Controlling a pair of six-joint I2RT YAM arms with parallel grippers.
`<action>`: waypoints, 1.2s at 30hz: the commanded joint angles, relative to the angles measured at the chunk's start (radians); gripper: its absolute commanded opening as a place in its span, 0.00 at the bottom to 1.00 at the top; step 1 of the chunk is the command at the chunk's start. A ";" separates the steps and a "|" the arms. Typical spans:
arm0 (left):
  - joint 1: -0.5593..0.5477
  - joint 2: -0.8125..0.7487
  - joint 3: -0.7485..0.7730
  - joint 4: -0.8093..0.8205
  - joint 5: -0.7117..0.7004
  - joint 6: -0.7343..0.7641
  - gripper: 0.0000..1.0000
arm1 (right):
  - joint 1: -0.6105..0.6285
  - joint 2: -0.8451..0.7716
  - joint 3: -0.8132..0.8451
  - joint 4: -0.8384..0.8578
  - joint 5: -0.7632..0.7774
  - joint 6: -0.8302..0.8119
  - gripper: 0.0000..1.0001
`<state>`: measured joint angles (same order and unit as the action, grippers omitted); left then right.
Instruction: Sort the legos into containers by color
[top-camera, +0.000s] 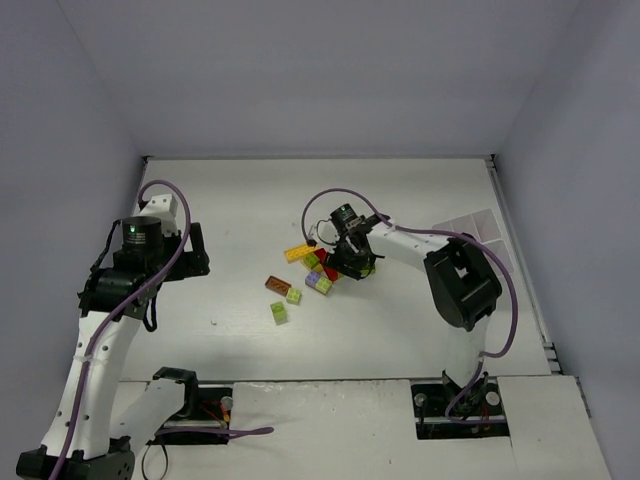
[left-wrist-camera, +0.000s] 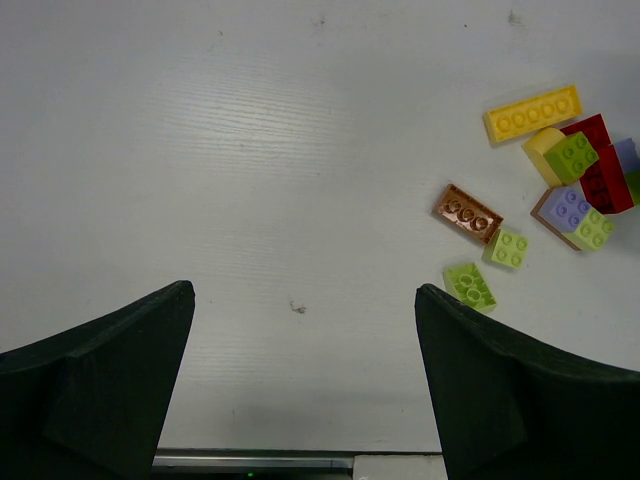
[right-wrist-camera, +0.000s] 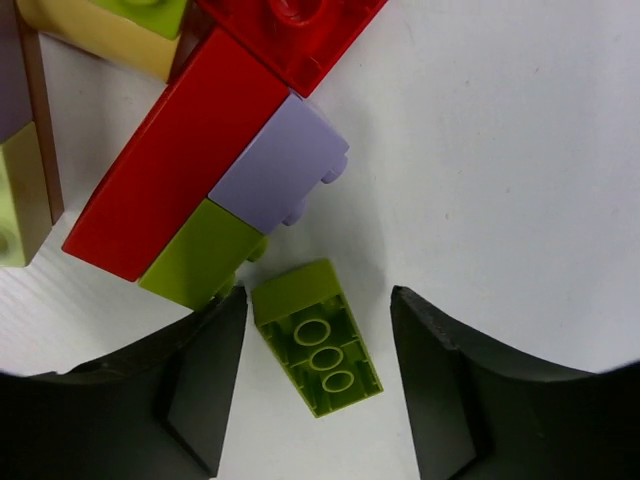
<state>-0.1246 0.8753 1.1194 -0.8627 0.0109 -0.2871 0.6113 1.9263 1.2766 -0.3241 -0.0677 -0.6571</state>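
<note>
The legos lie in a loose pile (top-camera: 315, 272) mid-table. My right gripper (top-camera: 352, 262) is down at the pile's right side. In the right wrist view it (right-wrist-camera: 316, 305) straddles an upside-down lime green brick (right-wrist-camera: 318, 350). The left finger (right-wrist-camera: 205, 390) is close beside the brick and the right finger (right-wrist-camera: 440, 390) stands apart from it. A red brick (right-wrist-camera: 170, 165), a lavender one (right-wrist-camera: 275, 165) and another lime one (right-wrist-camera: 200, 255) lie just beyond. My left gripper (left-wrist-camera: 302, 292) hangs open over bare table, left of the pile. The white containers (top-camera: 478, 225) sit at the table's right edge.
Outlying bricks lie left of the pile: a brown one (left-wrist-camera: 467, 213) and two lime ones (left-wrist-camera: 506, 248) (left-wrist-camera: 470, 285). The right arm's body (top-camera: 462, 280) reaches across between the pile and the tray. Grey walls enclose the table.
</note>
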 joint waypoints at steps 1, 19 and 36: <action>-0.004 0.005 0.013 0.048 -0.002 0.022 0.85 | -0.002 0.007 0.026 -0.009 -0.010 -0.004 0.54; -0.004 0.033 0.028 0.060 0.021 0.006 0.85 | -0.220 -0.205 0.009 0.204 -0.106 0.315 0.00; -0.004 0.033 0.030 0.064 0.034 0.003 0.85 | -0.505 -0.414 -0.172 0.520 0.264 0.527 0.00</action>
<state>-0.1246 0.9035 1.1194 -0.8486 0.0307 -0.2874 0.1417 1.5650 1.1114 0.0734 0.1413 -0.1772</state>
